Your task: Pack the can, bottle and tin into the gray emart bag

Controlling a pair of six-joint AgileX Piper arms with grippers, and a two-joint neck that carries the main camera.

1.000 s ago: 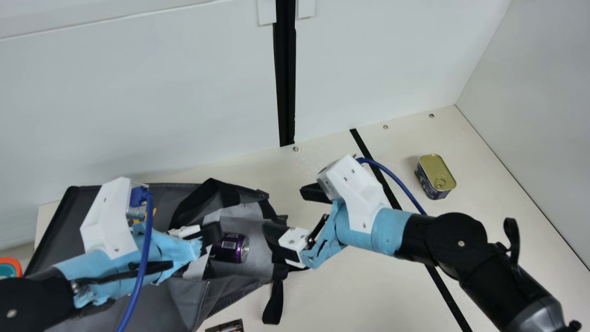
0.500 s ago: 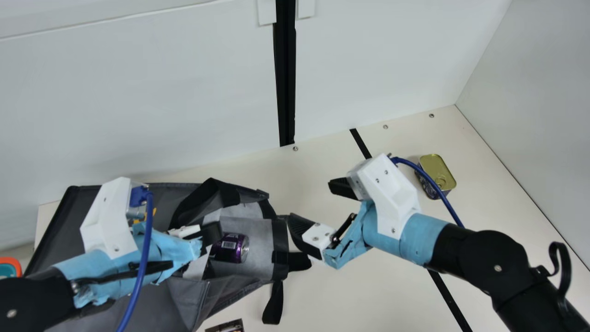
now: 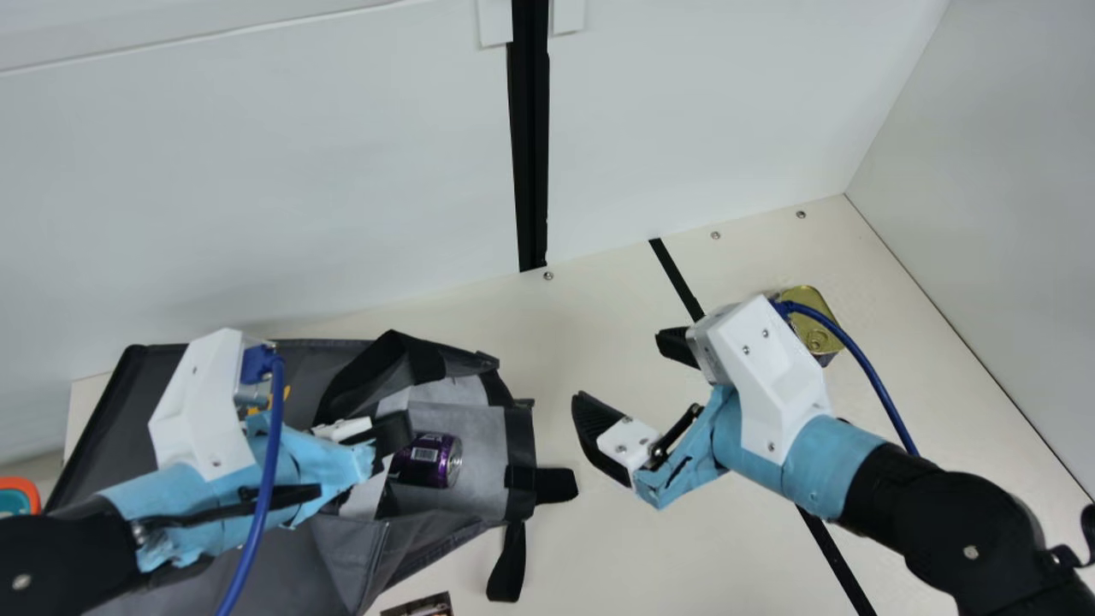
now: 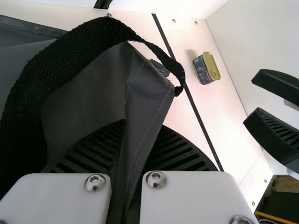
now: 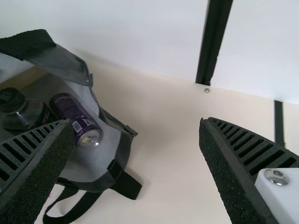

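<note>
Right of the gray bag (image 3: 519,445), the right gripper (image 3: 622,370), wide and empty, has withdrawn from the mouth, with can (image 3: 436,460) and bottle (image 5: 21,112) inside; the left gripper (image 4: 141,128) clamps bag fabric, leaving the tin (image 4: 206,68), far right, to be packed.

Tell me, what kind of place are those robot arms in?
It looks like a robot lab or test booth, though I can't be sure. Plain white walls stand around a cream table, and two robot arms reach over it.
</note>
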